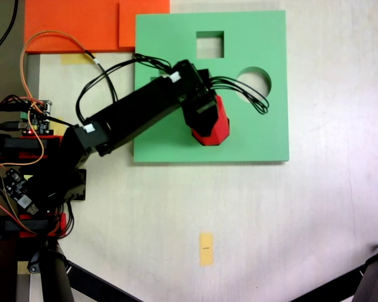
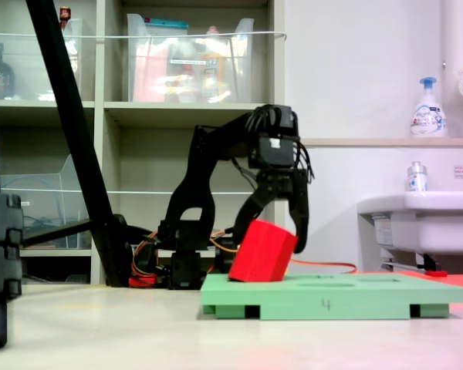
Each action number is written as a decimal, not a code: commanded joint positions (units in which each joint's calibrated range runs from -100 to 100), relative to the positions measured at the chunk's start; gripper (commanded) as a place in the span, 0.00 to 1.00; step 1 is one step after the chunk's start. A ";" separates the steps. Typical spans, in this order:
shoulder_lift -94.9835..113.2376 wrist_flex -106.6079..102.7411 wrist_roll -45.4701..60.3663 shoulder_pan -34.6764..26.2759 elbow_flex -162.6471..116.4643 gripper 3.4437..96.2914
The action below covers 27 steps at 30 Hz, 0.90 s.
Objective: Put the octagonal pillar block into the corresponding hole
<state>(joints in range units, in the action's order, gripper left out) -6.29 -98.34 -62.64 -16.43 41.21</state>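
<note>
Standing at the left of the first exterior view, the Koch arm's base is ringed by loose orange and black wires, with a small circuit board beside it. From there the black arm reaches up and to the right, out over the green foam board, which lies flat on the pale table. An orange foam sheet lies at the top left, touching the board's corner. A small yellow tag sits alone on the table below the board.

The octagonal pillar block is a bright red foam prism with flat sides. In the second exterior view the block is tilted, its lower right edge down on or in the board and its left side lifted. I cannot tell whether the corresponding hole lies under it, since arm and block cover that spot.

The claw points downward from a bent wrist, its two black fingers straddling the block's upper part and gripping it.

Further right on the board in the first exterior view are a square cutout and a round cutout, both unfilled. In the second exterior view a white sink stands at the right, with a pump bottle on the ledge above.
</note>
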 commanded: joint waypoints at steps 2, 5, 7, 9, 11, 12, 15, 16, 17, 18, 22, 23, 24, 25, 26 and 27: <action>0.29 -1.66 -0.73 -0.68 4.86 0.35; -0.55 -1.66 -0.88 -0.73 4.86 0.35; -0.83 -1.66 -1.07 -0.73 4.86 0.35; -0.97 -1.66 -1.71 -0.73 4.86 0.35; -0.97 -1.66 -2.20 -0.73 4.86 0.35; -0.97 -1.66 -2.64 -0.63 4.86 0.35; -0.97 -1.66 -3.66 -0.29 4.86 0.35; -0.97 -1.66 -3.76 -0.24 4.86 0.35; -0.97 -1.66 -3.81 -0.20 4.86 0.35; -0.97 -1.66 -3.91 -0.10 4.86 0.35; -1.39 -1.66 -4.84 0.24 4.86 0.35; -1.39 -1.66 -4.84 0.34 4.86 0.35; -1.39 -1.66 -4.84 0.54 5.16 0.35; -1.39 -1.66 -4.88 0.68 5.65 0.35; -1.25 -1.66 -4.84 0.88 6.15 0.35; -0.97 -1.66 -4.84 1.03 6.15 0.35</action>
<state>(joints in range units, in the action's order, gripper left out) -8.62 -98.43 -66.98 -16.00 42.19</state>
